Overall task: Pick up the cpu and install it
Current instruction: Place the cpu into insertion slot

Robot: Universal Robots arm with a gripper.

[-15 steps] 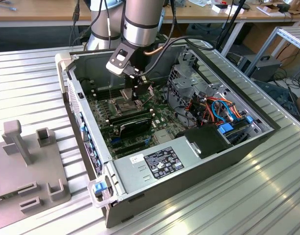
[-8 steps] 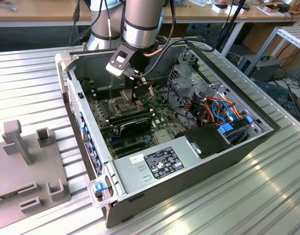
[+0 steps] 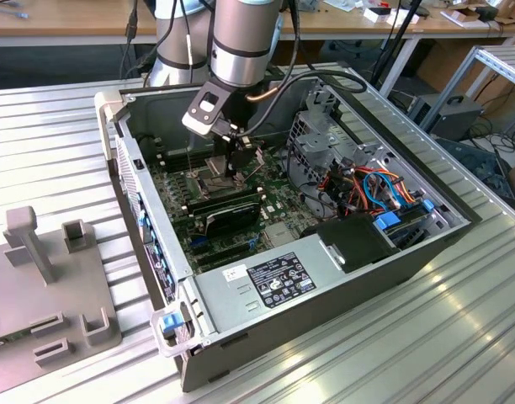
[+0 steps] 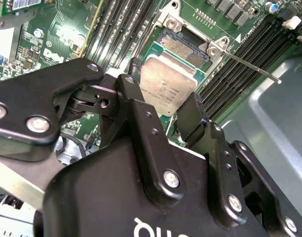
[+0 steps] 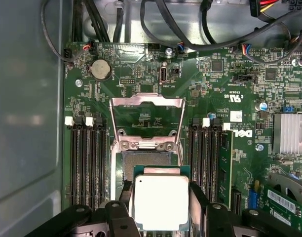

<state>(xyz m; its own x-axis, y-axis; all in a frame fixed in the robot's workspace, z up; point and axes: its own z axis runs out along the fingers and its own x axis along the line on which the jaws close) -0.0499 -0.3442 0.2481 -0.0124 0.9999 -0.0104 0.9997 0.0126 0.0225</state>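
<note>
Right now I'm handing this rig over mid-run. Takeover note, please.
Tool: shut on the cpu, gripping two opposite edges, inside the open computer case.
Cpu: held metal top up over the socket; part of the socket's contact field shows past its edge.
Socket: open, frame raised, lever swung out.
Done: cpu picked up and at the socket.
Left: cpu does not look seated, though I cannot be sure; frame not closed.
</note>
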